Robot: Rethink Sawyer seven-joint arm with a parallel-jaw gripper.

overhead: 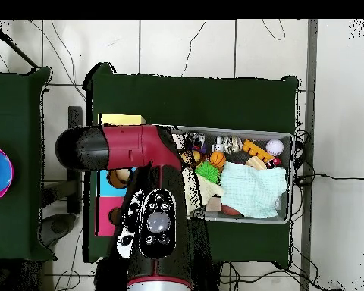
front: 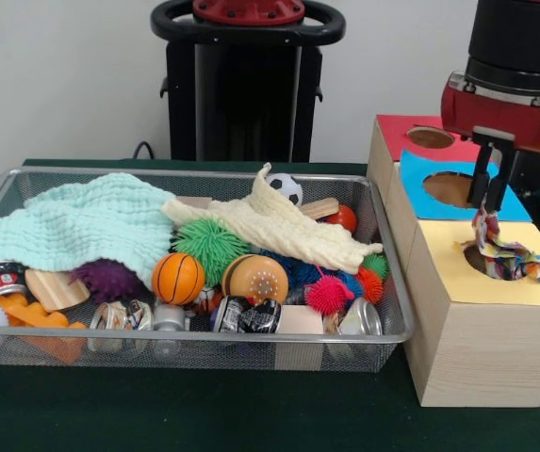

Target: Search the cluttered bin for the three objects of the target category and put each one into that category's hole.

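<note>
Multicoloured cloth [front: 503, 256] hangs from gripper [front: 492, 209] into yellow hole [front: 482, 261].

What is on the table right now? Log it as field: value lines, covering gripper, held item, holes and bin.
gripper: above the yellow hole, shut on the multicoloured cloth
held item: cloth hangs into the yellow hole, part draped over its rim
other holes: blue hole and red hole, nothing visible in either
bin: wire basket beside the box
cloths in bin: mint cloth, cream cloth
</note>
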